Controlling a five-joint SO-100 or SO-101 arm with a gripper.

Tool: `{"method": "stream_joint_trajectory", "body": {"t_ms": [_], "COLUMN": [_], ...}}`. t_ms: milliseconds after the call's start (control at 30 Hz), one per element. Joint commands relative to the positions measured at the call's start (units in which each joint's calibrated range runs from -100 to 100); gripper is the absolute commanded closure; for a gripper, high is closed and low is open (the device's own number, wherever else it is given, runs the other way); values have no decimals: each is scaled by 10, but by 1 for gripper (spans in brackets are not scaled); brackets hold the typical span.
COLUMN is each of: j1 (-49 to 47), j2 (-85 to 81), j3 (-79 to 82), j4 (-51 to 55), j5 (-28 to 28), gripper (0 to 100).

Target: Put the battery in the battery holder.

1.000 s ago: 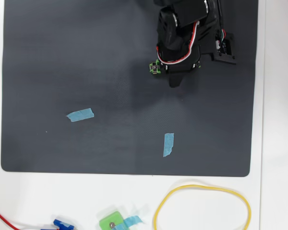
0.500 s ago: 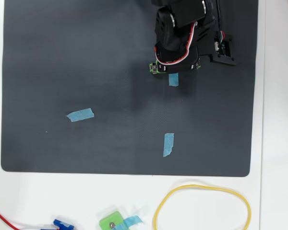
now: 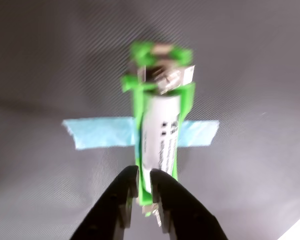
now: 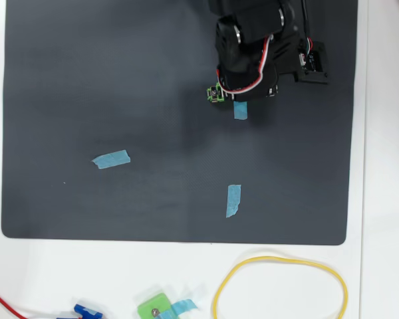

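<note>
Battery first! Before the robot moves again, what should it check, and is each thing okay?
1. Battery lying inside the holder: ok.
2. Battery pushed fully down: cannot tell, the wrist view is blurry.
3. Gripper let go of the battery: cannot tell; fingertips sit close together at the holder's near end.
4. Blue tape across the holder: ok.
5. Mat free of things near the arm: ok.
</note>
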Motion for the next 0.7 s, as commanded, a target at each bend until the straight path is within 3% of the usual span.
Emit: {"method": "stream_joint_trajectory", "body": {"t_ms": [0, 133, 367, 667], "j1": [7, 40, 220, 326], "j2": [-153, -443, -776, -851], "j3": [88, 227, 412, 488], "j4": [2, -2, 7, 8], "j5": [51, 116, 112, 111], "gripper": [100, 100, 100, 100]}}
